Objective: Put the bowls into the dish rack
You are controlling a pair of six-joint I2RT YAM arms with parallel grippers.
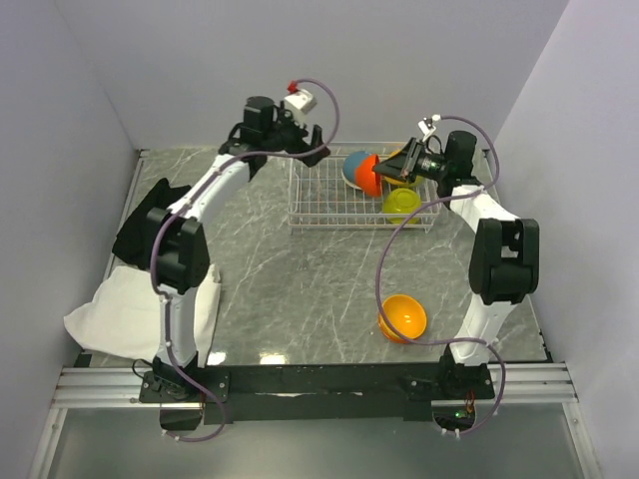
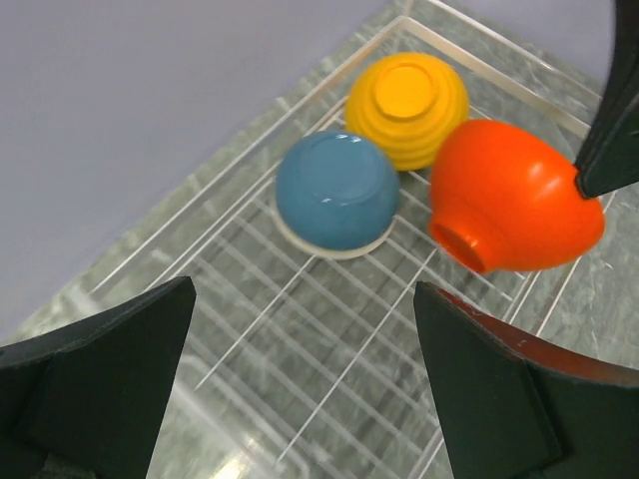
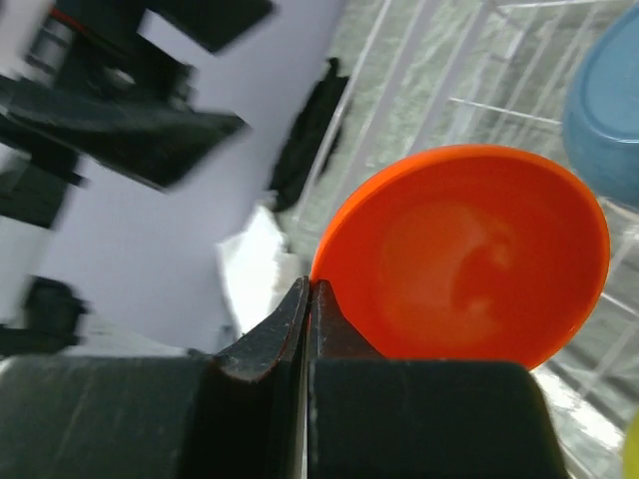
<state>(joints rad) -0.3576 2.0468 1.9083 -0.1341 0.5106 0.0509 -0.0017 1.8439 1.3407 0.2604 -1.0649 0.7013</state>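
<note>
While R tool (image 3: pixel 308 294) clamps the orange bowl (image 3: pixel 469 259) by its rim over the dish rack (image 1: pixel 319 205), best lower it clear of teal bowl (image 2: pixel 334 190); L tool (image 2: pixel 305 299) gapes empty.

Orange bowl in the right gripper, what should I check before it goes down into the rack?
1. Right gripper pinches the orange bowl by its rim: ok.
2. Bowl is above the dish rack: ok.
3. Bare grid beside the teal-blue bowl to land on: ok.
4. Gap to the yellow ribbed bowl: cannot tell, they overlap in the left wrist view.
5. Left gripper open and apart from the held bowl: ok.
6. All bowls loaded: not ok, a second orange bowl sits on the table.
</note>
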